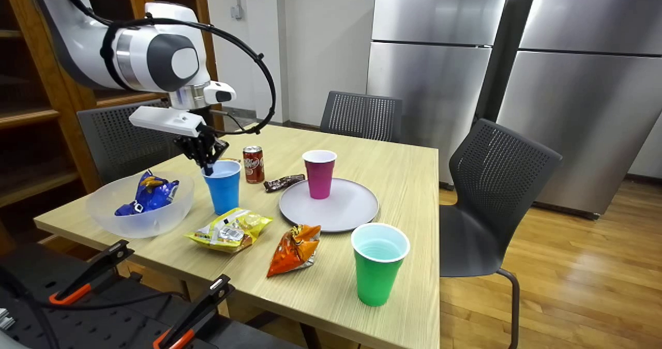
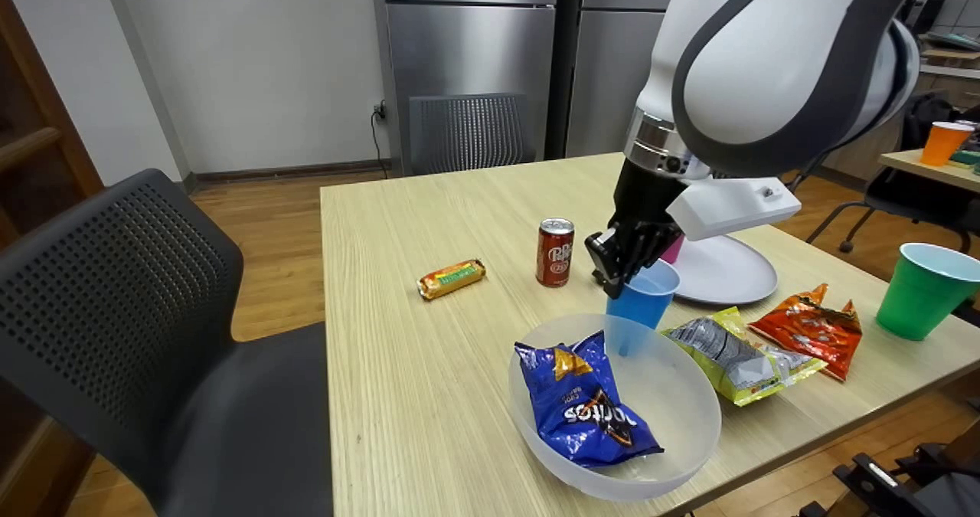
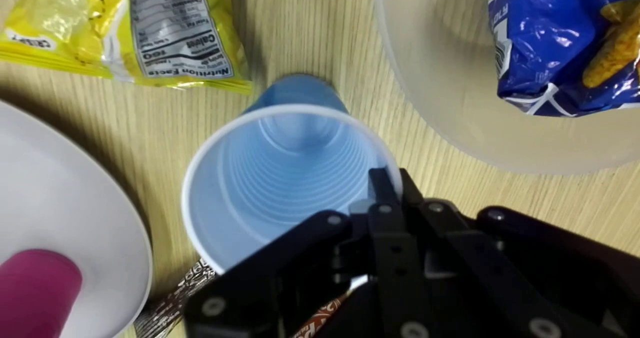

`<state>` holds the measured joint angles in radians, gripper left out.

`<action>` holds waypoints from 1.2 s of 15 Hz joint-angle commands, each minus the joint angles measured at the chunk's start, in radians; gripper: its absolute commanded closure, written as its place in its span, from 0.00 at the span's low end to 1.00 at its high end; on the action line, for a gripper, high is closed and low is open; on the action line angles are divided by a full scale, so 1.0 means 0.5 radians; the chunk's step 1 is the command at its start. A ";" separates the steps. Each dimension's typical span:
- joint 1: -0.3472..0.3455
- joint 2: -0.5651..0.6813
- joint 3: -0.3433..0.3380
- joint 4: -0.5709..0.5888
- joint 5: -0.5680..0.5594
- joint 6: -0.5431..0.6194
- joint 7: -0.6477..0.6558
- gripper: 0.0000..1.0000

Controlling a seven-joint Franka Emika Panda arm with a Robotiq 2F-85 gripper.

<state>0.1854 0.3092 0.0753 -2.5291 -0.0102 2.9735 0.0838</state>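
Our gripper (image 3: 398,179) pinches the cup (image 3: 292,173) by its rim, jaws nearly together.
On the tabletop (image 1: 390,163), the bowl (image 1: 139,227) sits near the left corner in an exterior view, the cup just inward of it. We'd best give the bowl room and squeeze lightly: the cup's thin wall could buckle.

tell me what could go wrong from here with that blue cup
The gripper pinches the blue cup at just one side of its rim, so the cup could tilt or slip if lifted. The translucent bowl stands close by, so a sideways move might bump it. The yellow snack bag lies near the cup's base and could get nudged.
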 commanded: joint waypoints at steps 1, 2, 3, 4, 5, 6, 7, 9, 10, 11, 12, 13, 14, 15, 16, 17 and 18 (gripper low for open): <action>0.079 -0.062 -0.068 -0.021 -0.064 -0.043 0.083 0.99; 0.092 -0.075 -0.078 -0.031 -0.069 -0.036 0.090 0.99; 0.111 -0.100 -0.094 -0.050 -0.080 -0.023 0.102 0.99; 0.142 -0.128 -0.126 -0.067 -0.107 -0.014 0.126 0.99; 0.164 -0.151 -0.146 -0.079 -0.131 -0.015 0.143 0.99; 0.196 -0.180 -0.180 -0.096 -0.169 -0.011 0.177 0.99; 0.231 -0.211 -0.220 -0.113 -0.215 -0.008 0.216 0.99; 0.285 -0.273 -0.292 -0.140 -0.315 -0.001 0.300 0.99; 0.305 -0.305 -0.329 -0.152 -0.373 -0.002 0.345 0.99; 0.351 -0.332 -0.385 -0.163 -0.406 -0.001 0.376 0.99; 0.363 -0.365 -0.420 -0.174 -0.453 -0.003 0.409 0.99; 0.380 -0.390 -0.457 -0.182 -0.496 -0.002 0.441 0.99; 0.383 -0.419 -0.487 -0.192 -0.530 -0.002 0.457 0.99; 0.387 -0.446 -0.513 -0.200 -0.564 -0.005 0.476 0.99; 0.382 -0.474 -0.536 -0.206 -0.595 -0.012 0.484 0.99; 0.374 -0.497 -0.558 -0.208 -0.623 -0.021 0.486 0.99; 0.365 -0.516 -0.571 -0.211 -0.636 -0.028 0.480 0.99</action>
<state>0.3595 0.1208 -0.1764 -2.6010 -0.2773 2.9765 0.2820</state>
